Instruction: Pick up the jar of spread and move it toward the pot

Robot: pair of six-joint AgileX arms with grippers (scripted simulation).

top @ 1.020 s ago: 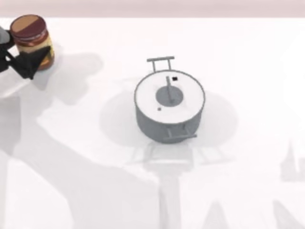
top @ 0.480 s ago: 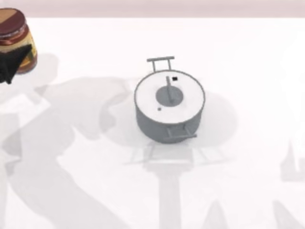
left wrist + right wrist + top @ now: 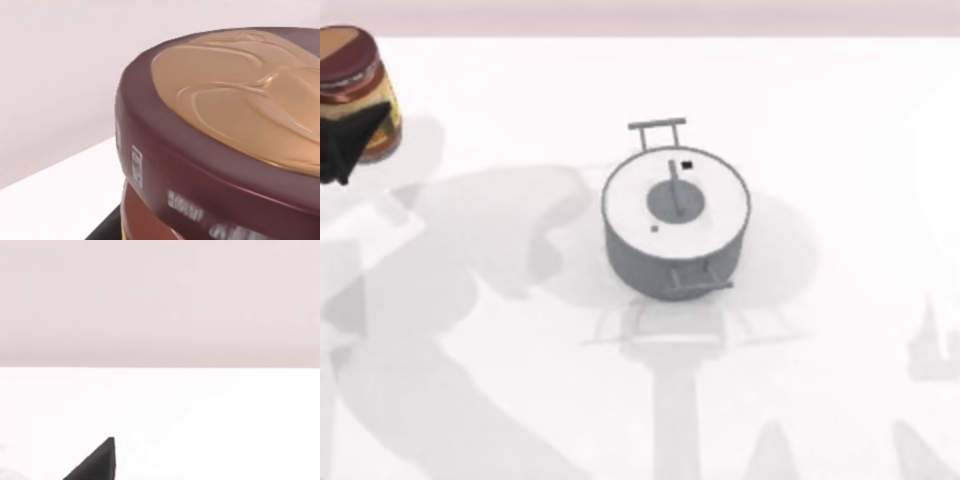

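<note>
Because the left wrist camera sits so close, the jar of spread (image 3: 225, 140) fills that view: a dark red lid with a tan, swirled centre, small pale print on its rim, an orange band beneath, and much of the jar cut off by the frame. One black finger (image 3: 107, 227) shows as a sliver under the lid. From above, the jar stands upright at the far left edge of the white table (image 3: 500, 400), partly cropped, its orange-yellow label visible below the lid. The left gripper (image 3: 342, 150) shows only as a black wedge lying over the jar's side; it looks closed against the jar, though the second finger is hidden, and whether the jar is clear of the table cannot be told. Well apart, near the middle of the table, sits the pot (image 3: 676, 215): wide, grey, with a flat white lid, a grey knob and two thin bar handles. Broad grey shadows cross the table between jar and pot. The right wrist view shows bare table, a pale wall and one black fingertip (image 3: 97, 462); the state of the right gripper cannot be told.
</note>
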